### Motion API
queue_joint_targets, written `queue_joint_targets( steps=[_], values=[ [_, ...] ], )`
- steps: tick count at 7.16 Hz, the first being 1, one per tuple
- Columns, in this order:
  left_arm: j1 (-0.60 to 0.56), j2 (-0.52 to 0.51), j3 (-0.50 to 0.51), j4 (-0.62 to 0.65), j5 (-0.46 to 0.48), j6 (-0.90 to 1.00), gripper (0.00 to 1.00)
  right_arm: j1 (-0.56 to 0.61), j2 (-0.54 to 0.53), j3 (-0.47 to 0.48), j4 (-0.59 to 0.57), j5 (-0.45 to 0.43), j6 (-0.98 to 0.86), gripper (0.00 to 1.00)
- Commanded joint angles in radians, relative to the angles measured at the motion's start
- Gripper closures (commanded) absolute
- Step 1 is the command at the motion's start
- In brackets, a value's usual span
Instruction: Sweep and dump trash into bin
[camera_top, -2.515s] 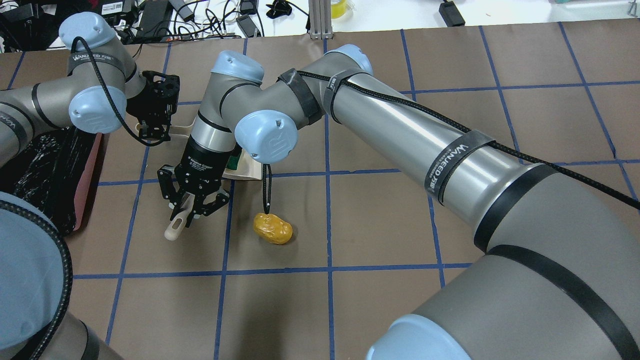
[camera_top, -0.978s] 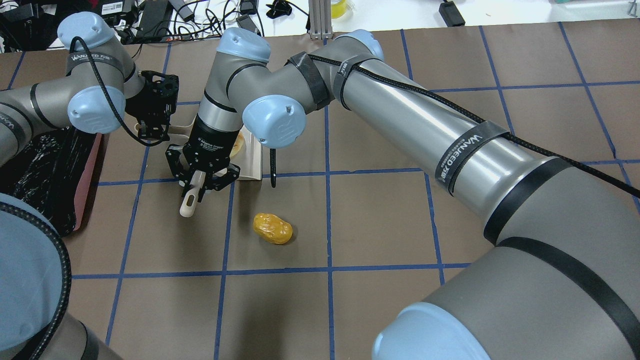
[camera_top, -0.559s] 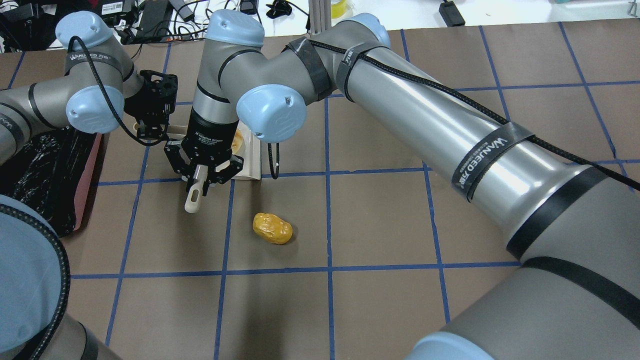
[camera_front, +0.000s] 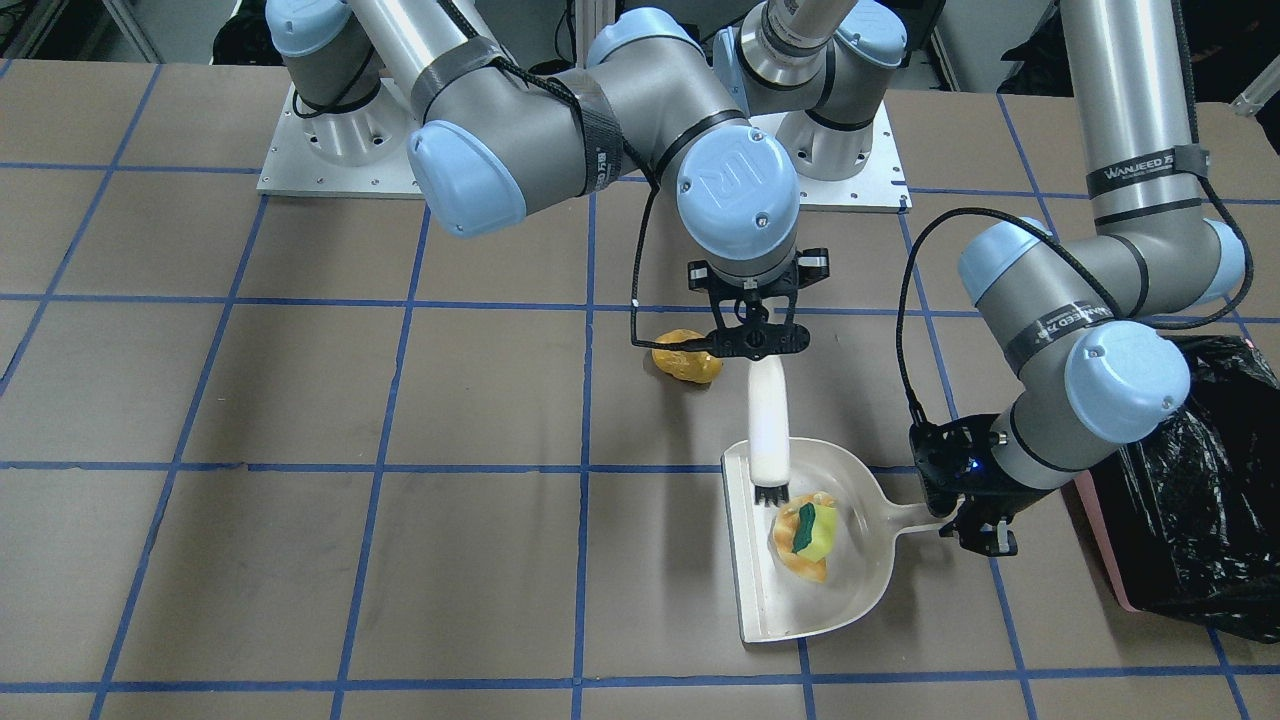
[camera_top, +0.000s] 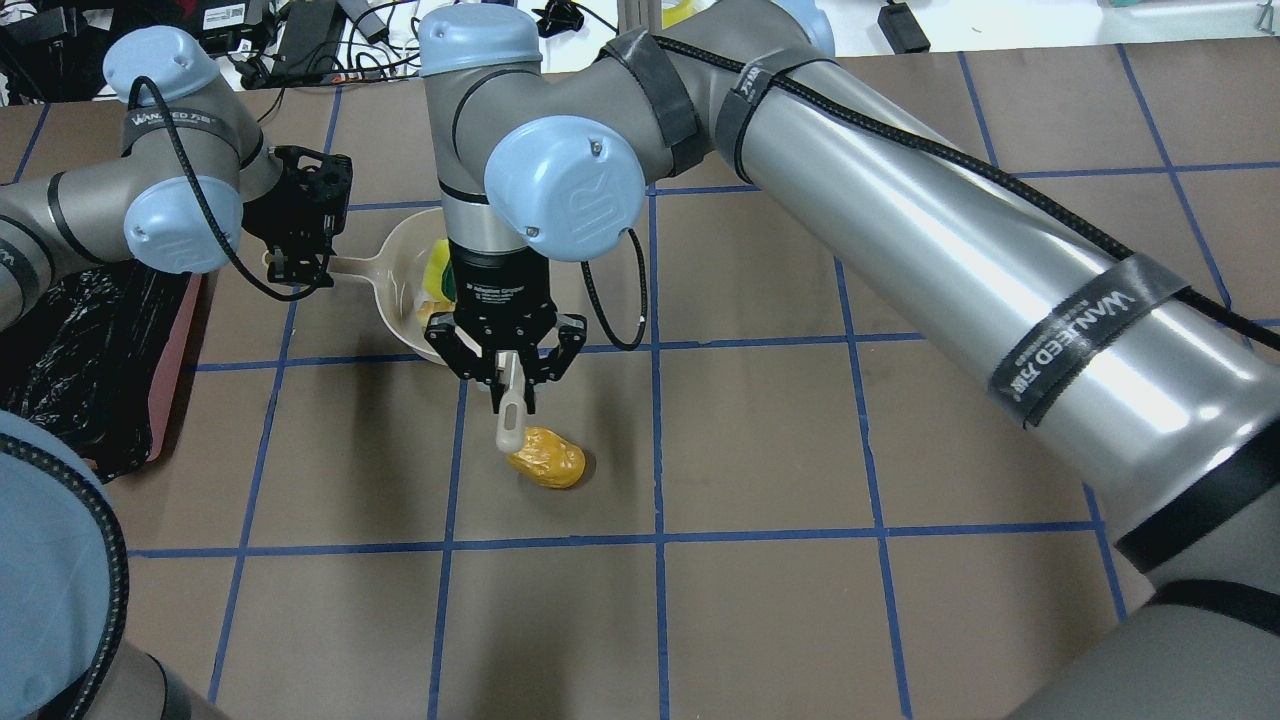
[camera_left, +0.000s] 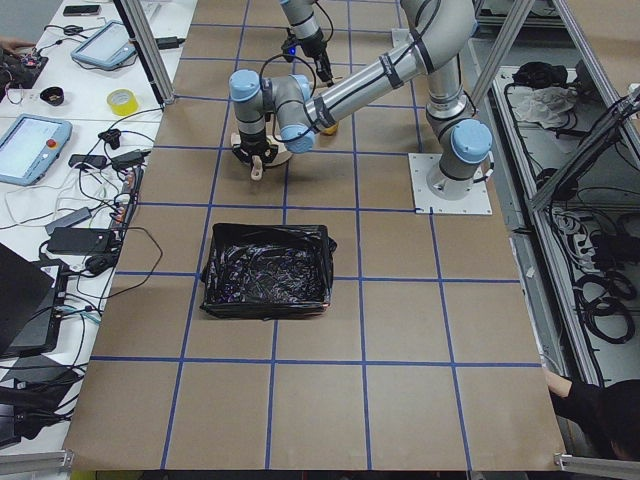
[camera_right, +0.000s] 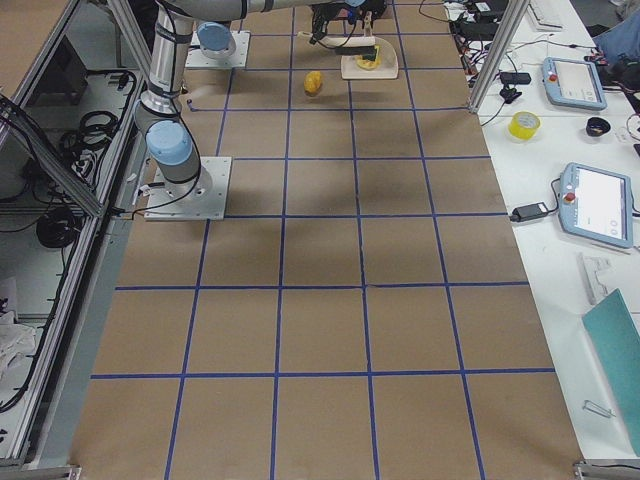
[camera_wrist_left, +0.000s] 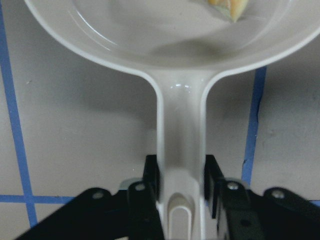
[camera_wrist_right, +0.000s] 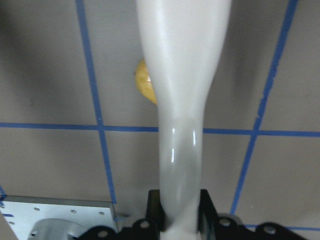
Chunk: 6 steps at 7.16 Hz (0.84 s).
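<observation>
My right gripper (camera_front: 755, 340) (camera_top: 508, 375) is shut on the cream brush (camera_front: 768, 425). Its black bristles (camera_front: 770, 493) hang over the cream dustpan (camera_front: 860, 560), beside the yellow-and-green sponge (camera_front: 805, 528). The sponge lies on the tan pastry piece (camera_front: 800, 568) in the pan. The golden-yellow roll (camera_front: 687, 362) (camera_top: 547, 458) lies on the table outside the pan, by the brush's handle end (camera_top: 508, 432). My left gripper (camera_front: 960, 525) (camera_wrist_left: 180, 200) is shut on the dustpan handle (camera_wrist_left: 180, 115). The pink bin (camera_front: 1105, 560) with its black bag (camera_top: 90, 340) stands just beyond my left arm.
The table is brown with blue tape lines (camera_top: 655, 540). My right arm (camera_top: 900, 220) reaches across the middle of the overhead view. Cables and devices (camera_top: 330, 40) lie along the far table edge. The two arm bases (camera_front: 580, 150) stand on white plates.
My right gripper has swung right with the brush, and its handle end now sits over the roll. The sponge in the pan now shows. The left gripper and dustpan have hardly moved.
</observation>
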Motion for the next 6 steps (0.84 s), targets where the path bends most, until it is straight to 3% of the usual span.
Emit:
queue_joint_targets(
  steps=[1, 4, 5, 6],
  values=[
    [0.013, 0.086, -0.104, -0.003, 0.005, 0.08, 1.0, 0.0, -0.076, 0.107, 0.124, -0.071, 0.011, 1.0],
    [0.042, 0.224, -0.262, 0.008, 0.016, 0.104, 1.0, 0.012, -0.184, 0.374, -0.01, -0.047, 0.196, 1.0],
    [0.057, 0.252, -0.293, 0.008, 0.018, 0.111, 1.0, 0.029, -0.186, 0.41, -0.025, -0.038, 0.257, 1.0],
    [0.062, 0.287, -0.336, 0.008, 0.022, 0.109, 1.0, 0.067, -0.177, 0.416, -0.064, 0.026, 0.285, 1.0]
  ],
)
